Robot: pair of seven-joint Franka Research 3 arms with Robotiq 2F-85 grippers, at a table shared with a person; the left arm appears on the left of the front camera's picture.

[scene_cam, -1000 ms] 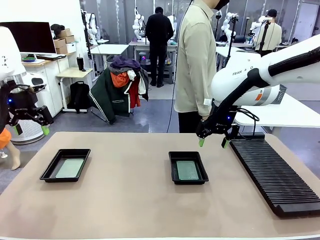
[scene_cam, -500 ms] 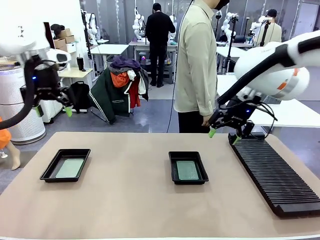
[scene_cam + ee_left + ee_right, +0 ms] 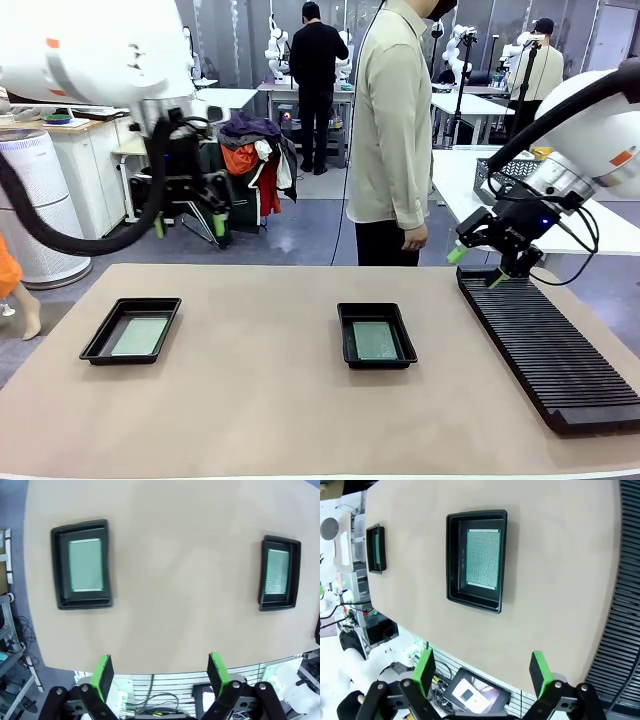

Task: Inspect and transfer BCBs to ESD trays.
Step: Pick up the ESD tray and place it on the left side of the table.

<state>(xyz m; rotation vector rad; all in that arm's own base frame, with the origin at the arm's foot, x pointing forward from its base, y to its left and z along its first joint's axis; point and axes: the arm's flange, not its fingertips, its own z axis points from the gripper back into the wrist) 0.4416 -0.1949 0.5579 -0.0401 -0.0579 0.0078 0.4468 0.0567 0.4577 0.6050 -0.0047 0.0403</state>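
Front view: we see two ESD trays on the surface, one tray (image 3: 131, 329) near the left edge and the other tray (image 3: 377, 335) about centre, each with a BCB lying flat on its floor: the left board (image 3: 139, 336) and the centre board (image 3: 376, 340). The long ribbed rack (image 3: 545, 345) runs along the right edge with no boards visible in it, so we judge the transfer is likely done or nearly so. Left hand (image 3: 189, 224) hangs raised beyond the far left part of the surface, fingers apart, holding nothing. Right hand (image 3: 476, 266) hovers over the far end of the rack, fingers apart, also holding nothing. A person (image 3: 392, 130) stands at the far edge, arm down, not reaching in.

Left wrist view: looking straight down from high up, we see both trays, (image 3: 81, 564) and (image 3: 279, 573), boards seated inside the rims. Green pads (image 3: 104, 675) stand wide apart with nothing between.

Right wrist view: the centre tray (image 3: 476, 560) with its board (image 3: 482, 558) square in the floor, the other tray (image 3: 375, 548) farther off, rack slots (image 3: 621, 595) alongside. Pads (image 3: 539, 668) spread wide, nothing held. Boards lie flat, probably so the rims keep them from sliding.
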